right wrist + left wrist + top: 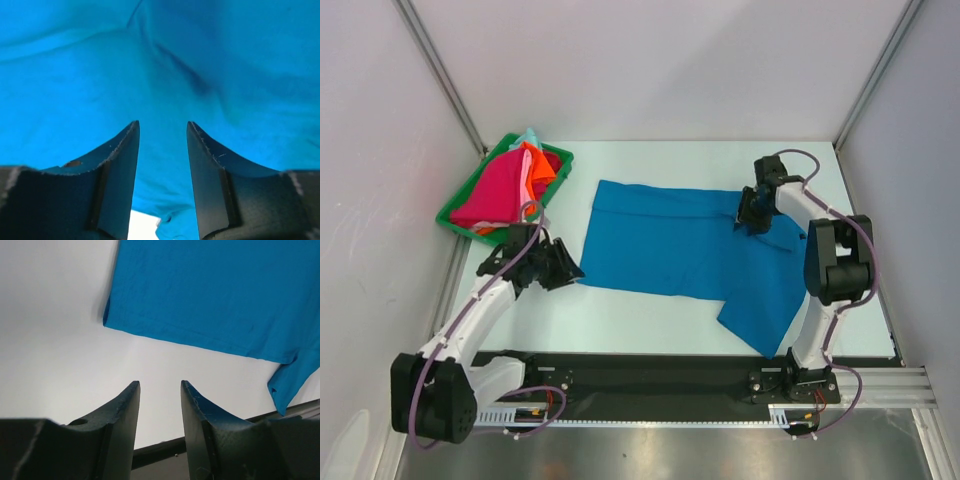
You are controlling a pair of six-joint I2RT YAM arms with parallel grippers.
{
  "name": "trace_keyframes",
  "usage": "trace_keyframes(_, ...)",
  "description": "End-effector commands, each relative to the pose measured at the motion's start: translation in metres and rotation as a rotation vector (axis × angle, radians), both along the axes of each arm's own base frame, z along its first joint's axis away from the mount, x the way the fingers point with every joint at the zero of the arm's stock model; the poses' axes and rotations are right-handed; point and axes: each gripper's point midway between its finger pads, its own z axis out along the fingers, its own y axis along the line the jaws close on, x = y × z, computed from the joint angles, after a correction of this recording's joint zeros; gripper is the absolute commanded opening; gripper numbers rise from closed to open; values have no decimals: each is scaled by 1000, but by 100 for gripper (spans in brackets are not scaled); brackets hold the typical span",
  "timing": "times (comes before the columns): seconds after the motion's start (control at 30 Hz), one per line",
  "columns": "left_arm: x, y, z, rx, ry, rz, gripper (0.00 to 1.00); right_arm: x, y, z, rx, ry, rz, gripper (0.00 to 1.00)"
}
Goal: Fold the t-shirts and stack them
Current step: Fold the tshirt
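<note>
A large bright blue t-shirt [680, 245] lies spread flat on the white table, one sleeve reaching toward the near edge. My left gripper [570, 268] hovers just off the shirt's left edge. In the left wrist view it [160, 385] is open and empty, with the blue shirt [215, 295] ahead of its tips. My right gripper [744, 225] hovers over the shirt's far right part. In the right wrist view it [162, 125] is open, with blue cloth [160, 65] below and between its fingers. Magenta [495, 190], orange [538, 165] and mint [528, 135] shirts are piled in a tray.
The green plastic tray [448, 212] stands at the table's far left corner, just behind the left arm. White walls with metal posts close in the back and both sides. A black rail [650, 375] carrying both arm bases runs along the near edge.
</note>
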Motion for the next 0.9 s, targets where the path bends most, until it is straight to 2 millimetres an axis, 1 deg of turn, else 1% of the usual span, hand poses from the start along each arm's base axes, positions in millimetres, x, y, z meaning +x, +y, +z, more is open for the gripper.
trace_keyframes(0.0, 15, -8, 9, -20, -25, -35, 43, 14, -10, 5, -83, -9, -3, 48)
trace_keyframes(0.13, 24, -15, 9, -47, -22, -50, 43, 21, -10, -4, -99, 2, 21, 49)
trace_keyframes(0.17, 26, -16, 10, -52, -24, -50, 43, 24, -15, -5, -128, 4, 13, 49)
trace_keyframes(0.27, 31, -17, 8, -54, -15, -59, 43, 27, -17, -12, -150, 18, 20, 48)
trace_keyframes(0.3, 33, -18, 10, -55, -19, -65, 42, 28, -17, -13, -155, 19, 23, 47)
trace_keyframes(0.37, 35, -18, 7, -45, -7, -72, 42, 29, -19, -19, -160, 29, 19, 46)
trace_keyframes(0.4, 36, -18, 8, -43, -10, -75, 42, 29, -19, -20, -163, 34, 18, 43)
trace_keyframes(0.47, 37, -17, 7, -39, -11, -82, 42, 27, -20, -24, -170, 42, 18, 41)
trace_keyframes(0.57, 39, -17, 7, -35, -9, -88, 42, 28, -22, -25, -183, 43, 19, 38)
trace_keyframes(0.67, 41, -16, 6, -35, -7, -93, 42, 29, -25, -24, -199, 40, 20, 29)
trace_keyframes(0.7, 41, -16, 6, -37, -6, -91, 42, 30, -25, -23, -202, 36, 20, 25)
trace_keyframes(0.77, 42, -16, 6, -39, -7, -93, 42, 31, -25, -22, -205, 33, 25, 22)
trace_keyframes(0.8, 43, -17, 5, -42, -7, -95, 41, 31, -25, -21, -205, 31, 28, 17)
trace_keyframes(0.87, 43, -18, 5, -47, -7, -98, 41, 34, -26, -16, -208, 27, 28, 11)
